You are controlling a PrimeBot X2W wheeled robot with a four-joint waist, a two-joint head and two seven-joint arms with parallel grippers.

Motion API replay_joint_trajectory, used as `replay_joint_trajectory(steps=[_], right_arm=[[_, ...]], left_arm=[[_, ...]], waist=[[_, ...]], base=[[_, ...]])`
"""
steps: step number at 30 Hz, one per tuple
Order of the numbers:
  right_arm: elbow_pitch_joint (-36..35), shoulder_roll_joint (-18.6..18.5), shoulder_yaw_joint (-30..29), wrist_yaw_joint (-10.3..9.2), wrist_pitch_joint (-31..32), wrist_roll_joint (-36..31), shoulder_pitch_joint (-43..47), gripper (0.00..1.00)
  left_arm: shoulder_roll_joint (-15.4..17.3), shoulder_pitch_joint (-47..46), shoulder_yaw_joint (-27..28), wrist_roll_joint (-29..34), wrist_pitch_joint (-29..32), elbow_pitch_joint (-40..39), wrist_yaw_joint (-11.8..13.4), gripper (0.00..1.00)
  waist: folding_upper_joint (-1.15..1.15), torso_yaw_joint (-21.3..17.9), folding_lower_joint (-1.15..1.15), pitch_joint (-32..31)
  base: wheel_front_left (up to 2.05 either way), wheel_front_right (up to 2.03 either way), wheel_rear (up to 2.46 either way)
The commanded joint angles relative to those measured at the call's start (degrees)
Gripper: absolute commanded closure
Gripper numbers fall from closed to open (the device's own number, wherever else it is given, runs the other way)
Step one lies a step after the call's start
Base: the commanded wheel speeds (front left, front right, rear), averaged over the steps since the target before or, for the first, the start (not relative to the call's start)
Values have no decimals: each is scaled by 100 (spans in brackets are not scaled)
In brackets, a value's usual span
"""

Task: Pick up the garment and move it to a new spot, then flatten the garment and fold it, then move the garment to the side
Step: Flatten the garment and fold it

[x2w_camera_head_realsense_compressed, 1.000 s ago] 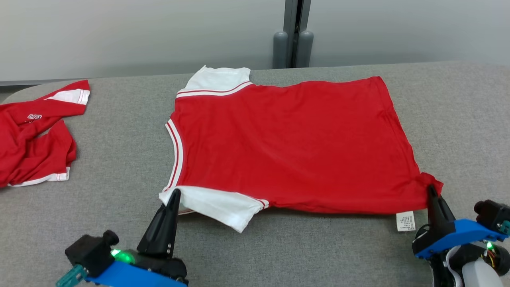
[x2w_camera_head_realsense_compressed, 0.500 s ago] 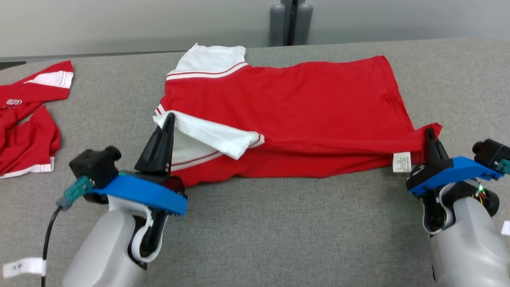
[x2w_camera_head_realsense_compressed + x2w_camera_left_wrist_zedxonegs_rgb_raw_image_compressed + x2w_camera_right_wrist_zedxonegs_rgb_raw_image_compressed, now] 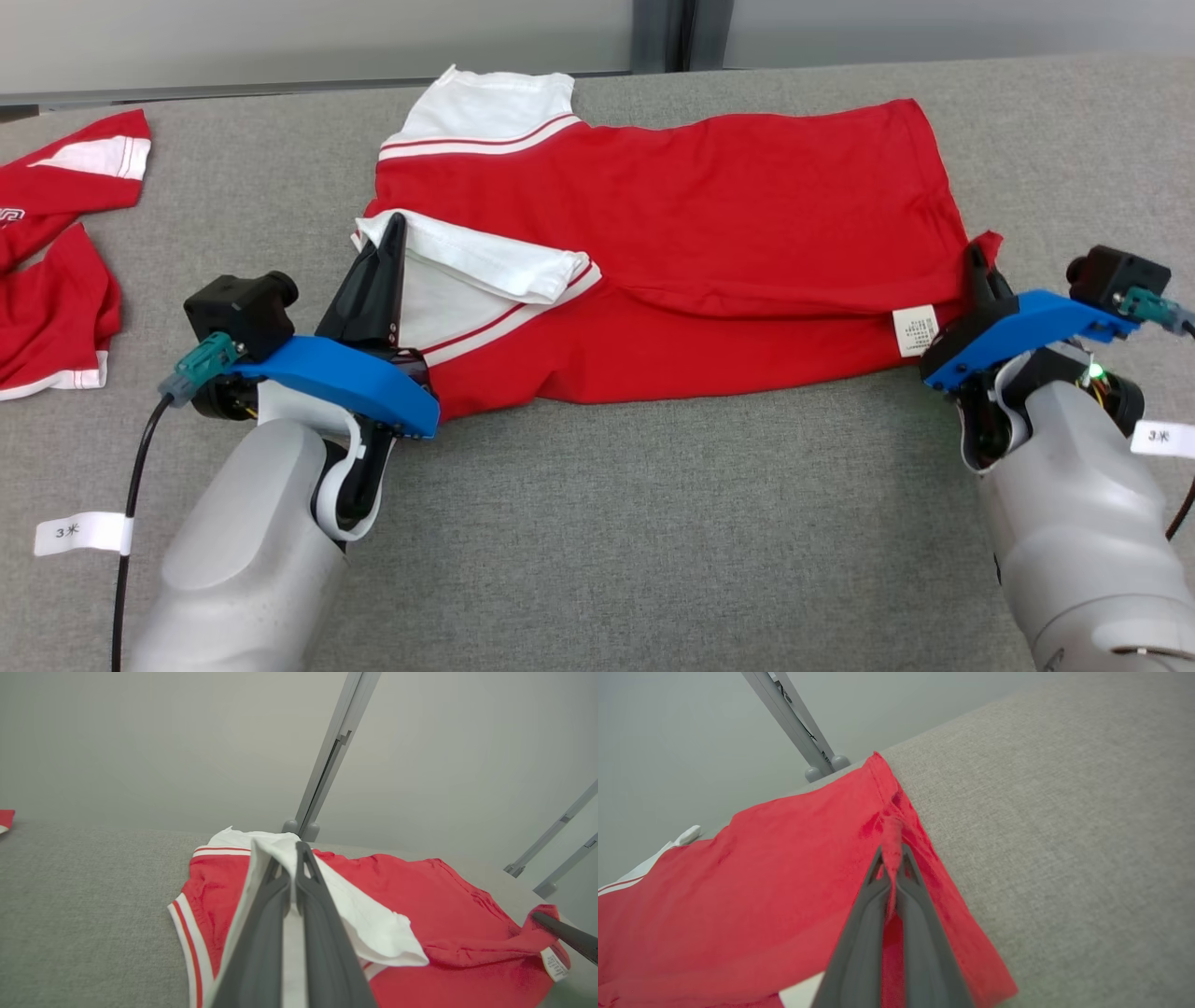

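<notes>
The grey table (image 3: 597, 523) carries the red garment (image 3: 728, 205), its long axis running left to right. Its near edge is held up and doubled toward the far edge, which lies straight ahead of both arms. The left gripper (image 3: 396, 231) is clamped on the white sleeve (image 3: 485, 266), and the right gripper (image 3: 977, 257) pinches the hem corner (image 3: 990, 241).

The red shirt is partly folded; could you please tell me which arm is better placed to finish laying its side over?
Left, probably. The left gripper, shut on the white sleeve, has it well across the red shirt; the right gripper, pinching the hem corner, sits about halfway up that side.
</notes>
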Motion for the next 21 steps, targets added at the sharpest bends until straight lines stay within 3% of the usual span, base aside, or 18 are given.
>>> replay_joint_trajectory(steps=[1, 2, 3, 4, 11, 21], right_arm=[[197, -17, -51, 2, -73, -161, -256, 59], [280, -16, -37, 2, -92, -229, -340, 32], [336, -16, -23, 2, -122, -276, -423, 0], [384, -18, -4, 2, -142, -303, -511, 0], [396, -17, 117, 2, -256, -250, -702, 0], [-915, -16, 455, 2, -253, -524, -87, 0]], left_arm=[[-24, -167, 46, 44, -33, 179, -11, 100], [-43, -209, 46, 71, -41, 254, -11, 93], [-73, -247, 48, 69, -44, 307, -11, 55], [-99, -273, 51, 72, -46, 350, -11, 2], [-179, -141, 220, 109, -50, 157, -12, 0], [48, 421, 169, -6, -51, -337, -12, 0]], waist=[[0, -3, -1, 38], [0, -3, -1, 54], [0, 0, -1, 68], [0, 6, -1, 79], [0, 55, -1, 109], [0, 48, -1, -10]], base=[[0, 0, 0], [0, 0, 0], [0, 0, 0], [0, 0, 0], [0, 0, 0], [0, 0, 0]])
